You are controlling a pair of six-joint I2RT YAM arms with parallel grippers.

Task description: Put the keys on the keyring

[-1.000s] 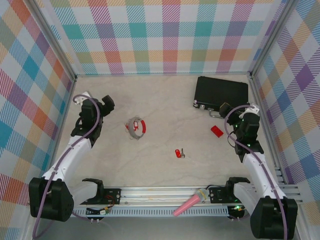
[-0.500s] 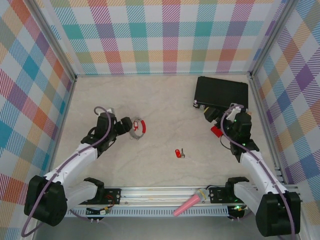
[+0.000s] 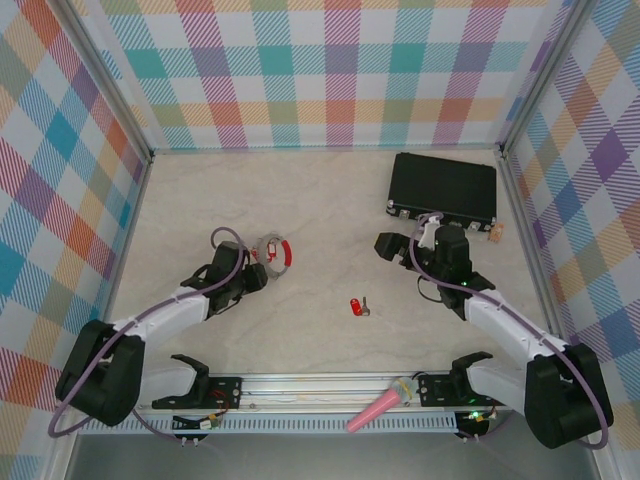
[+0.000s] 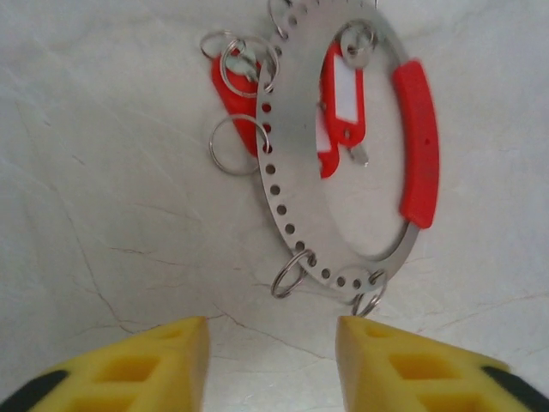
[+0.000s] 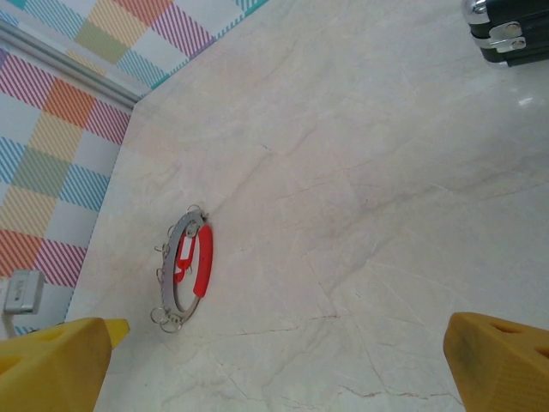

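Overhead, the left gripper (image 3: 256, 274) sits low over the table (image 3: 320, 200), just beside the near-left edge of the keyring (image 3: 272, 253). In the left wrist view its jaws stand apart, the two yellow pads (image 4: 163, 356) flanking a strip of bare table, with nothing clamped between them. The keyring (image 4: 292, 163) lies flat just ahead of the tips; whether the right-hand pad touches its near rim cannot be told. The keyring is a flat silvery band pierced by a row of small holes, and a red sleeve (image 4: 419, 142) covers its right-hand arc. Several small split rings (image 4: 292, 273) hang from the holes. Red-headed keys (image 4: 339, 99) lie inside and across the band, one of them on its left side. A single loose key (image 3: 358, 307) rests on the table between the two arms, red head to the left and blade to the right. It is well apart from the keyring and from both grippers. The right gripper (image 3: 388, 244) hovers right of centre, near the front of a black case (image 3: 443, 188) that stands at the far right of the table. In the right wrist view its pads (image 5: 502, 360) sit at opposite lower corners, so the jaws are spread wide and hold nothing. The keyring (image 5: 190, 262) appears beyond them at a distance, and a corner of the case (image 5: 515, 30) lies at the upper right.
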